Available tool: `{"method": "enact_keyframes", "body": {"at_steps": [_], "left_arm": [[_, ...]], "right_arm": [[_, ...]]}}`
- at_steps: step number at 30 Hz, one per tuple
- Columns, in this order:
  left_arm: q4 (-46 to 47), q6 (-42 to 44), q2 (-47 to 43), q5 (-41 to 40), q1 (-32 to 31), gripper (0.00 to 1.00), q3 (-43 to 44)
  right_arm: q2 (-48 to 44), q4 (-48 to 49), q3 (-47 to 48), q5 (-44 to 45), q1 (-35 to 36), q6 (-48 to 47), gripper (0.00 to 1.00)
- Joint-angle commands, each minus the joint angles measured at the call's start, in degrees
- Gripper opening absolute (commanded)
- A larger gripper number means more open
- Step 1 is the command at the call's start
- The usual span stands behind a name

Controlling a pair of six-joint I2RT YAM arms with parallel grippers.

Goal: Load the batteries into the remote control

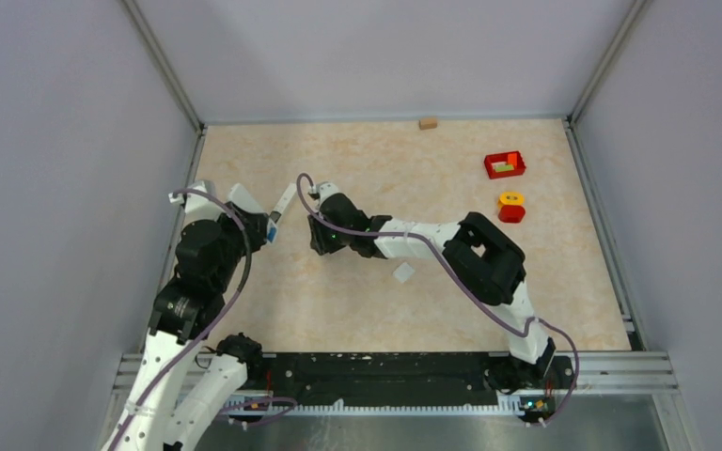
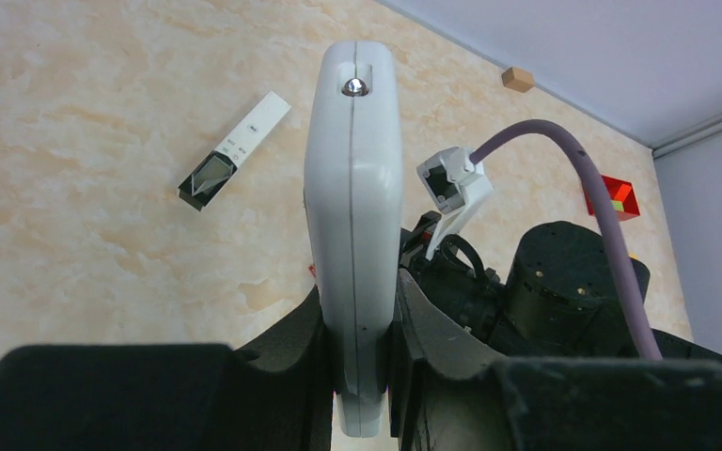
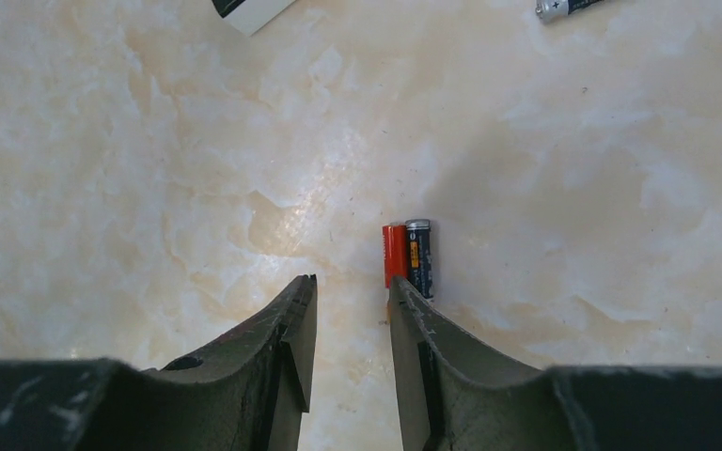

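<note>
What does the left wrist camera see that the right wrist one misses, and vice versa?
Left wrist only: the left claw clamped on the remote control, held edge-on; a wooden block at the far edge; the right arm. Right wrist only: the right claw, open and empty; two batteries side by side just beyond one fingertip; a third battery at the top edge. Both: the marbled table, and perhaps the white bar, whole in the left view, if the white corner atop the right view is it.

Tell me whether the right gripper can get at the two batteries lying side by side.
Probably yes. The right gripper hangs open above the table, and the batteries lie uncovered just off one fingertip; a small sideways shift should bring them between the jaws.
</note>
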Motion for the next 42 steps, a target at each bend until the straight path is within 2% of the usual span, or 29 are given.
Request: {"method": "enact_keyframes", "body": {"at_steps": [1, 5, 11, 16, 24, 32, 36, 42], "left_arm": [[1.4, 0.7, 0.4, 0.8, 0.1, 0.00, 1.9], [1.3, 0.7, 0.6, 0.8, 0.1, 0.00, 1.6], [1.0, 0.6, 1.0, 1.1, 0.1, 0.00, 1.4], [0.7, 0.6, 0.5, 0.2, 0.1, 0.00, 1.3], [-1.9, -0.1, -1.4, -8.7, 0.1, 0.00, 1.9], [-6.1, -0.1, -3.5, -19.6, 0.1, 0.00, 3.8], [-6.2, -0.4, -5.0, -20.5, 0.1, 0.00, 3.8], [-5.9, -0.3, -5.7, -16.9, 0.1, 0.00, 3.6]], "right_arm": [[2.6, -0.6, 3.8, 1.0, 0.9, -2.4, 0.35], [3.5, -0.6, 4.0, 0.5, 0.9, -2.5, 0.29], [5.2, -0.6, 5.4, 1.0, 1.0, -2.1, 0.28], [7.5, -4.2, 7.9, 4.4, 1.7, -2.6, 0.28], [9.9, -10.4, 11.9, 14.3, 4.1, -4.6, 0.23], [10.4, -12.8, 13.2, 15.4, 5.3, -6.7, 0.14], [7.9, -11.3, 12.5, 14.6, 5.2, -5.9, 0.10], [-3.7, -8.0, 9.0, 10.8, 4.0, -0.7, 0.10]]}}
